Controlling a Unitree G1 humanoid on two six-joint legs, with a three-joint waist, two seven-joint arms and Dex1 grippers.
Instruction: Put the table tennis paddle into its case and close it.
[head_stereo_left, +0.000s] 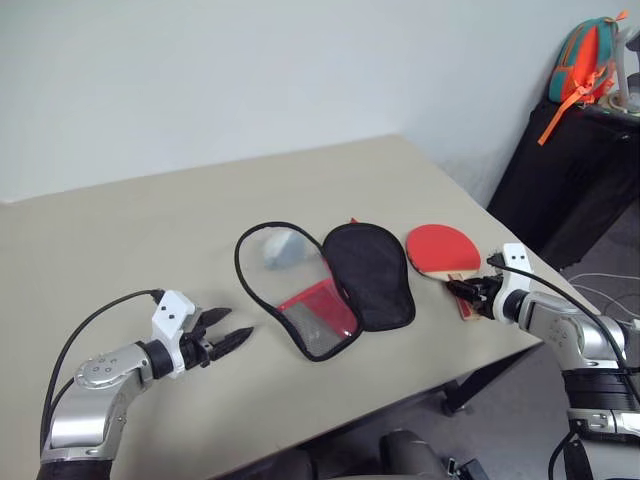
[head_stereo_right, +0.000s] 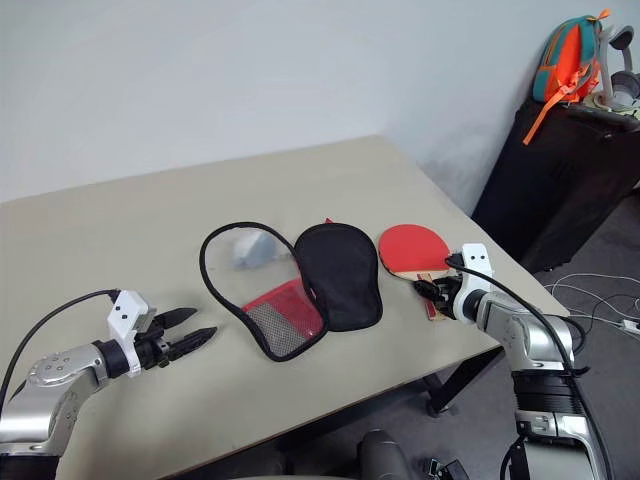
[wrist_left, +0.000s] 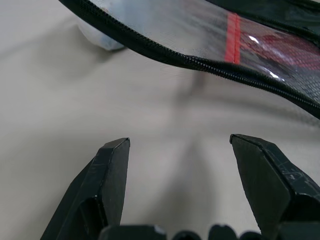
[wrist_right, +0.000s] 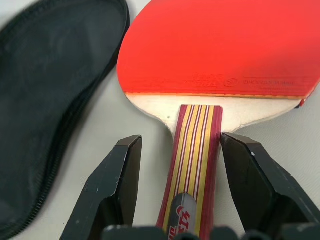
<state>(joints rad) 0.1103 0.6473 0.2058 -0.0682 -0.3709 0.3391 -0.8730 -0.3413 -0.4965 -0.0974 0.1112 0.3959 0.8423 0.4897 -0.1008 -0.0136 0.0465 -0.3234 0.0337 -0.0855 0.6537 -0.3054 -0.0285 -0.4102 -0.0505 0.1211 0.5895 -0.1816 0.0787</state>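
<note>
Paddle (wrist_right: 220, 47) lies flat on the table (head_stereo_left: 120, 250), red face up, its striped wooden handle running back between the fingers of the right gripper (wrist_right: 180, 150). Those jaws are partly open and straddle the handle: one finger (wrist_right: 252, 175) sits against the handle's edge, the other stands off with a gap of bare table, so no firm hold yet. Case (head_stereo_left: 330, 275) lies unzipped and spread flat just beyond the paddle's head on the side away from that gripper, black half nearer the paddle, clear and red mesh half farther. Small grey wad (head_stereo_left: 283, 248) rests under the clear half. Left gripper (head_stereo_left: 222, 338), jaws partly open and empty, hovers near the case's zipper edge, not touching.
</note>
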